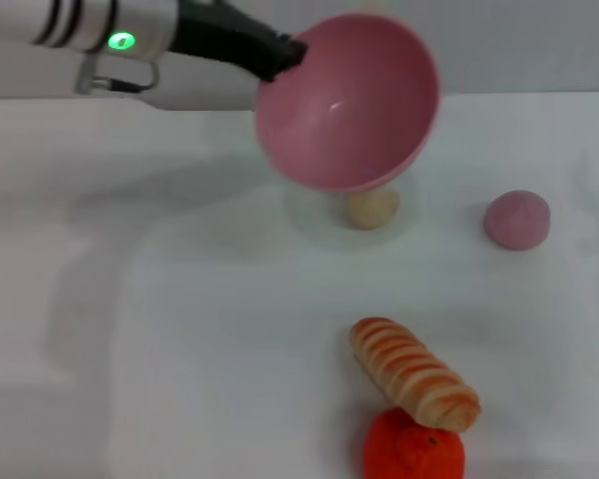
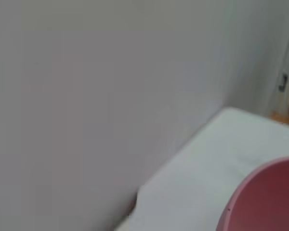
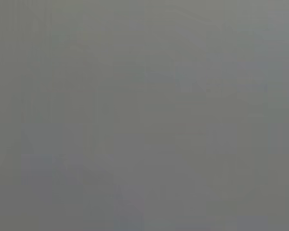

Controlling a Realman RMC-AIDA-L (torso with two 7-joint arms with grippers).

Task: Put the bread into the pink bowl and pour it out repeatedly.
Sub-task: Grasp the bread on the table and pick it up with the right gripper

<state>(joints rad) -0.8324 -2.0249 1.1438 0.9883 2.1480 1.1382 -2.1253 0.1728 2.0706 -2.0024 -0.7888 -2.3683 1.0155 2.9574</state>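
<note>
I see beige ball [image 1: 371, 209] and pink ball [image 1: 516, 220] toward bench [image 1: 180, 339] far edge, bread [image 1: 412, 372] touching orange [image 1: 413, 448] at near edge, left gripper [image 1: 285, 55] clamped on tilted pink bowl [image 1: 349, 105] rim, raised above beige ball.

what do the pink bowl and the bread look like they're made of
The pink bowl, held tilted above the table by the left gripper, looks like smooth glossy plastic: even colour and a small bright highlight inside. The bread, lying on the table against an orange fruit, has regular orange-brown and cream ridges with a slight sheen, so probably a moulded plastic or foam replica, though real bread can't be excluded.
</note>
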